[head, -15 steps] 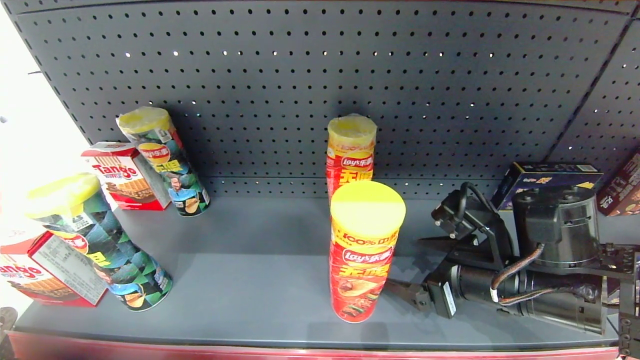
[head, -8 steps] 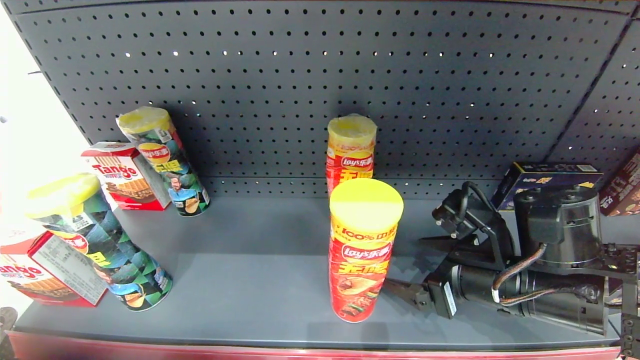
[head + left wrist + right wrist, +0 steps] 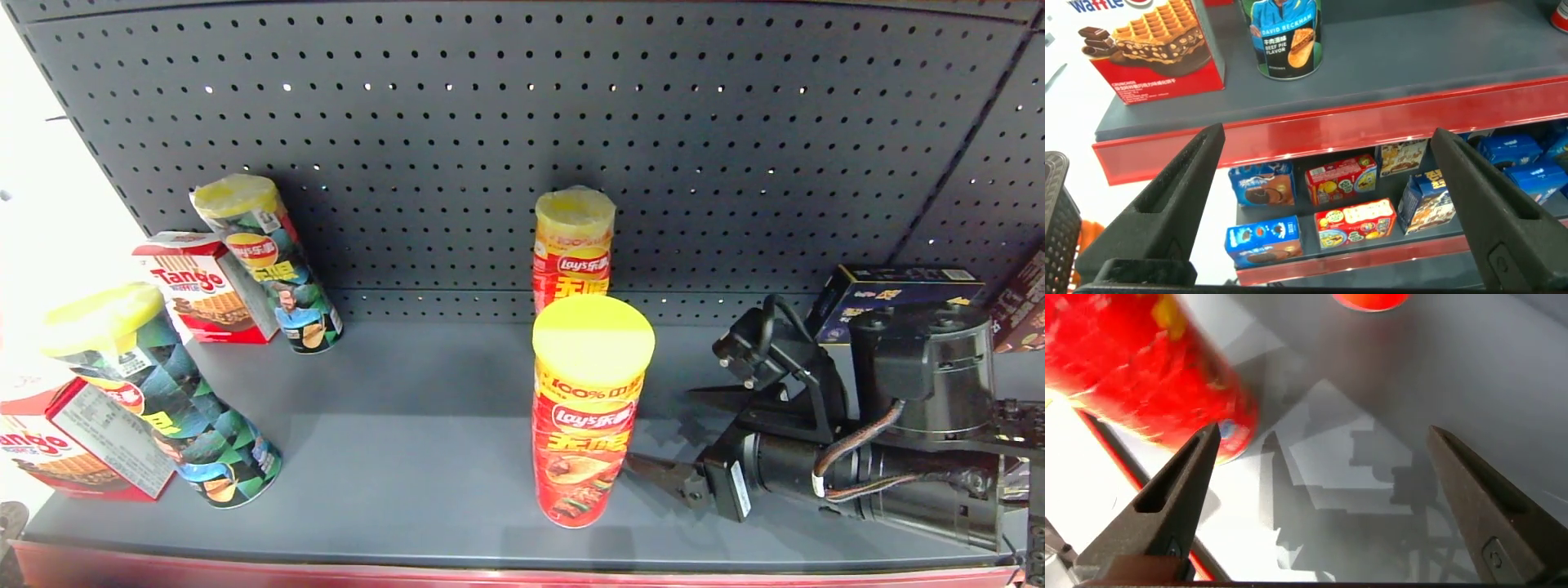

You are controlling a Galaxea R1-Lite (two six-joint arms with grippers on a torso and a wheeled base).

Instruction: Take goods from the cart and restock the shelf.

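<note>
Red chip can (image 3: 589,408) stands upright near the front edge of the grey shelf (image 3: 408,441), long axis vertical, yellow lid up, second red can (image 3: 571,245) behind it by the pegboard. Right claw (image 3: 665,429) sits just right of it, spread wide and empty, with one finger (image 3: 1176,506) just beside the can. In the left wrist view the left claw (image 3: 1324,135) is spread and empty before the shelf's red lip (image 3: 1290,122), and a lower shelf holds snack boxes (image 3: 1343,200).

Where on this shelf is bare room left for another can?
Bare shelf board between the front green can and front red can, back to the pegboard. Crowded: right of that red can, by the right pincer.
</note>
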